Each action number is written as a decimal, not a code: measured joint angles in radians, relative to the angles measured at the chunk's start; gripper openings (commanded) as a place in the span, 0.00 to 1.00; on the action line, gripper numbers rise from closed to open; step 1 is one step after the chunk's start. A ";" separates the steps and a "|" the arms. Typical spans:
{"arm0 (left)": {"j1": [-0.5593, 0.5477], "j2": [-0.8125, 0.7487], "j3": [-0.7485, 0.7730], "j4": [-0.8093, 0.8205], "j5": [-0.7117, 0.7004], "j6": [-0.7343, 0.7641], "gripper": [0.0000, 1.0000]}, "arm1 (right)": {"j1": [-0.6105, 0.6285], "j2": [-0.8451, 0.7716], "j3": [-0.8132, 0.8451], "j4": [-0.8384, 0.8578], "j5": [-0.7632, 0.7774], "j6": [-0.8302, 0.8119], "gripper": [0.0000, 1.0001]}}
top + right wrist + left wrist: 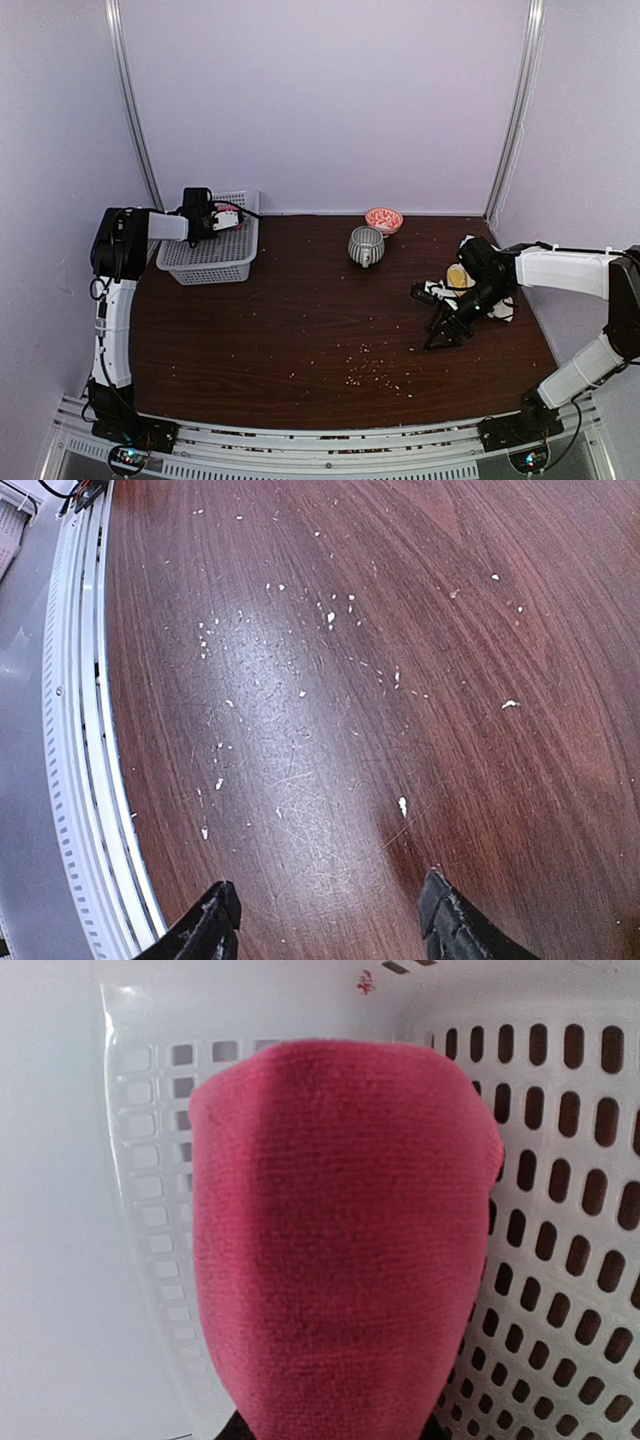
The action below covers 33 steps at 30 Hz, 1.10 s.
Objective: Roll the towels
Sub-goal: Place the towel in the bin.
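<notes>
A rolled bright pink towel (340, 1250) fills the left wrist view, and my left gripper (335, 1432) is shut on its near end, the fingers almost wholly hidden behind it. It hangs over the white perforated basket (560, 1260); from above, the left gripper (218, 216) is over the basket (208, 262) at the back left, with the pink towel (229, 214) at its tip. At the right, my right gripper (441, 336) is open just above bare wood, its fingertips (215, 915) wide apart around nothing. A yellow towel (457, 275) and a white one (503, 311) lie partly hidden behind the right arm.
A grey ribbed cup (365, 246) and a small red-patterned bowl (383, 218) stand at the back centre. White crumbs (365, 372) are scattered on the dark wooden table (300, 330). The metal rail (80, 780) runs along the near edge.
</notes>
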<state>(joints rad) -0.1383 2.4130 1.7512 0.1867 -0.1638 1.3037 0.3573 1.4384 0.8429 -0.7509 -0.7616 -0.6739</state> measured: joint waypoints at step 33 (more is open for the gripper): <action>-0.007 0.059 0.032 0.091 0.053 0.145 0.58 | 0.000 0.043 0.002 0.000 0.016 0.000 0.63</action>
<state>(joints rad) -0.1452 2.4718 1.7832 0.2779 -0.1112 1.4483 0.3573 1.4818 0.8444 -0.7506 -0.7452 -0.6739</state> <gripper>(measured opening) 0.424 0.629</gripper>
